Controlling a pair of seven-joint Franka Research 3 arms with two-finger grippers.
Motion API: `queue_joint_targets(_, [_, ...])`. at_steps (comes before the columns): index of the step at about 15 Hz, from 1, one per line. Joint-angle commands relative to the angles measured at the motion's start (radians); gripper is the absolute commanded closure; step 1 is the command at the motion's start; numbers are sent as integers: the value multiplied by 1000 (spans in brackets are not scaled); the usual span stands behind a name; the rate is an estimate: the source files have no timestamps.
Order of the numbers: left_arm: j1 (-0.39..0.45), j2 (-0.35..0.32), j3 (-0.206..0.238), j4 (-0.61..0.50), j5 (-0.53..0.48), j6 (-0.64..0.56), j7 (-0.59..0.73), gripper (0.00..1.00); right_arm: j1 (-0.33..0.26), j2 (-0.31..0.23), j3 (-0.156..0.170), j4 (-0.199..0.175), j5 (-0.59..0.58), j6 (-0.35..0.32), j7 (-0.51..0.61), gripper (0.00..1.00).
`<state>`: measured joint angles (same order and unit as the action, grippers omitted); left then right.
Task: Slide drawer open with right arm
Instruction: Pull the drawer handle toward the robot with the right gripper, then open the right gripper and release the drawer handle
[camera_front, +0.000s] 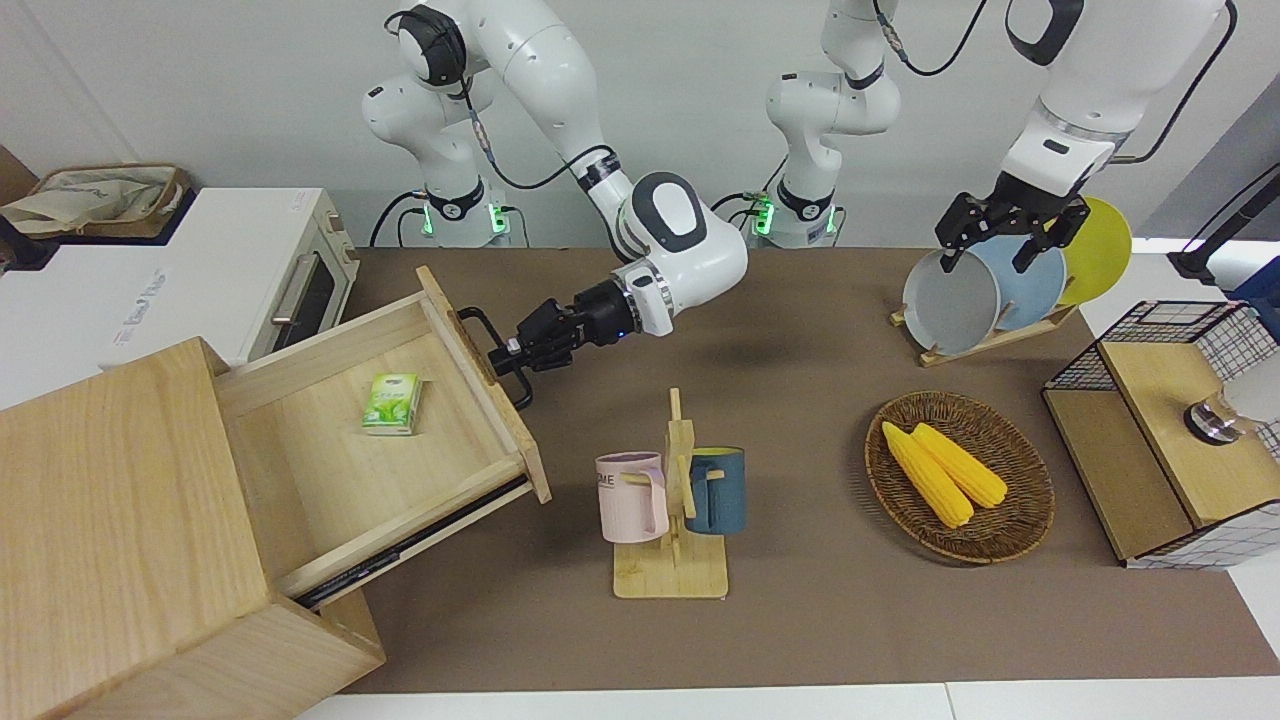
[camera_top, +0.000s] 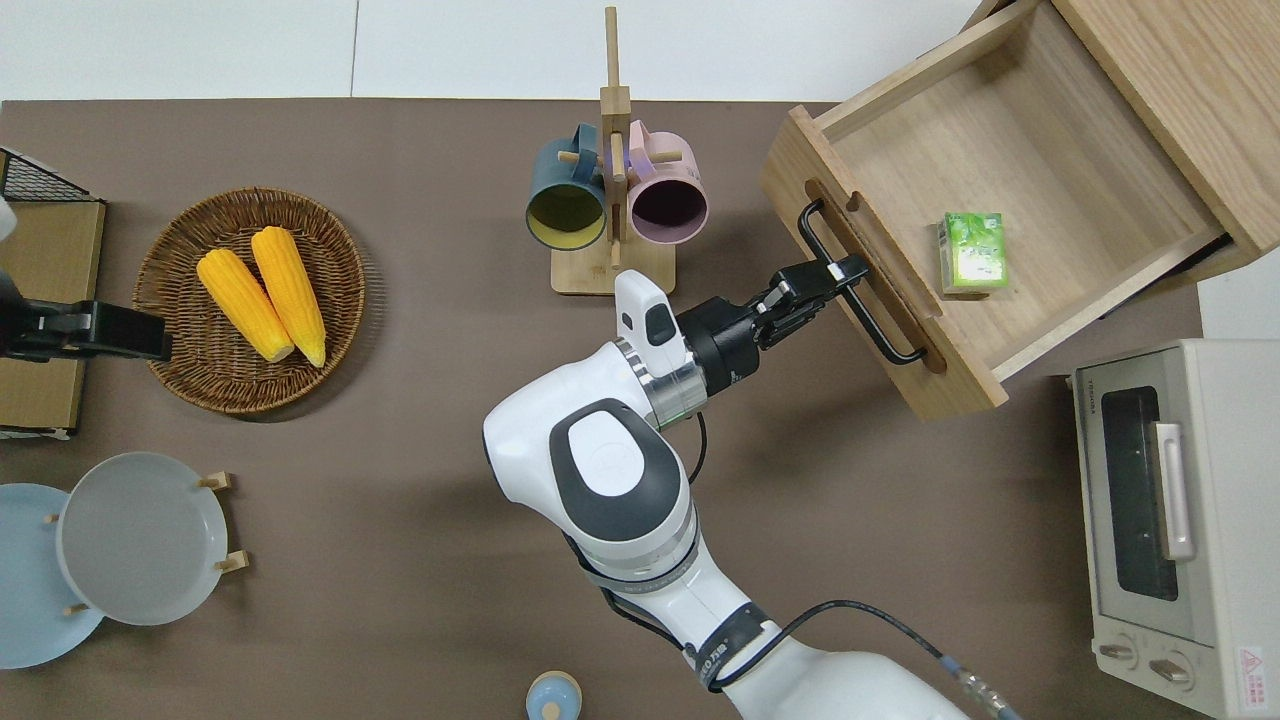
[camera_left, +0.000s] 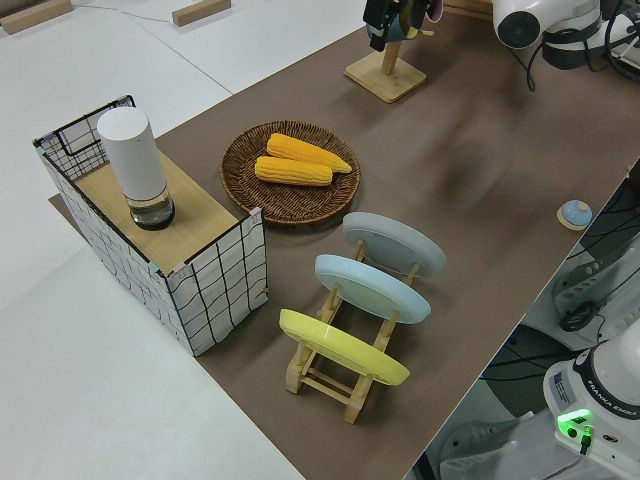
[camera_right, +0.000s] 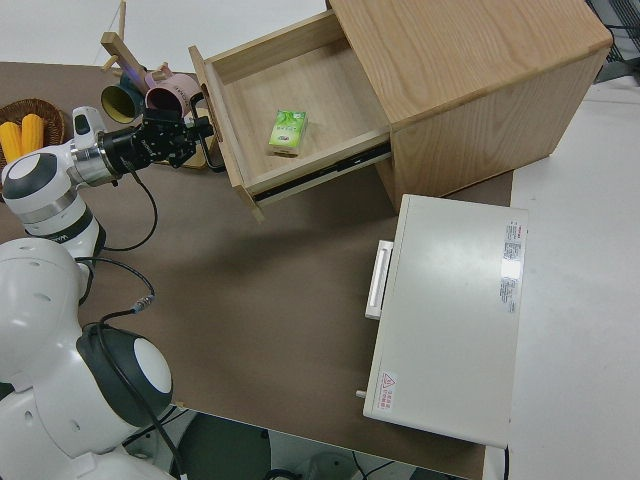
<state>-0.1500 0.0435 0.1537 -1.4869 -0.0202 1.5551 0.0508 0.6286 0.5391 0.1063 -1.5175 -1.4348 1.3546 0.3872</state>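
Nearest the robots, at the right arm's end of the table: white toaster oven (camera_top: 1170, 520), door shut. At the left arm's end, about as near: grey plate (camera_top: 140, 535) upright in a wooden plate rack (camera_front: 985, 340), a blue one and a yellow one beside it. Left gripper (camera_front: 1000, 245) parked, fingers spread apart.

Farther out, mid-table: right arm (camera_top: 610, 480) stretched low toward the right arm's end. Right gripper (camera_top: 838, 272) clenched on the black bar handle (camera_top: 882, 328), grasping it near the middle of the bar, fingers one on each side of it.

Just past the handle: the drawer (camera_top: 1040, 150), pulled well out of the wooden box (camera_top: 1180, 90), set at a slant to the table edge, its front panel toward the middle of the table. Inside, lying flat on the drawer floor close to the front panel: small green packet (camera_top: 968, 250). Otherwise bare wood there.

About as far from the robots as the drawer front, mid-table: wooden mug stand (camera_top: 612, 150) with a dark blue mug (camera_top: 566, 205) and a pink mug (camera_top: 668, 200) hung on either side. Toward the left arm's end: round wicker basket (camera_top: 170, 260) holding two ears of corn (camera_top: 262, 290) side by side.

Farthest, at the right arm's end: the box itself, reaching off the brown mat.
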Motion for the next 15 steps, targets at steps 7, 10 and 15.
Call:
queue_joint_targets(7, [-17, 13, 17, 20, 12, 0, 7, 5, 36, -8, -10, 46, -22, -68, -68, 1000])
queue_joint_targets(10, [-17, 13, 17, 20, 11, 0, 7, 5, 36, 2, -10, 46, -24, -68, -59, 914])
queue_joint_targets(15, [-17, 13, 17, 20, 12, 0, 7, 2, 31, 7, -10, 48, -18, -68, -5, 17])
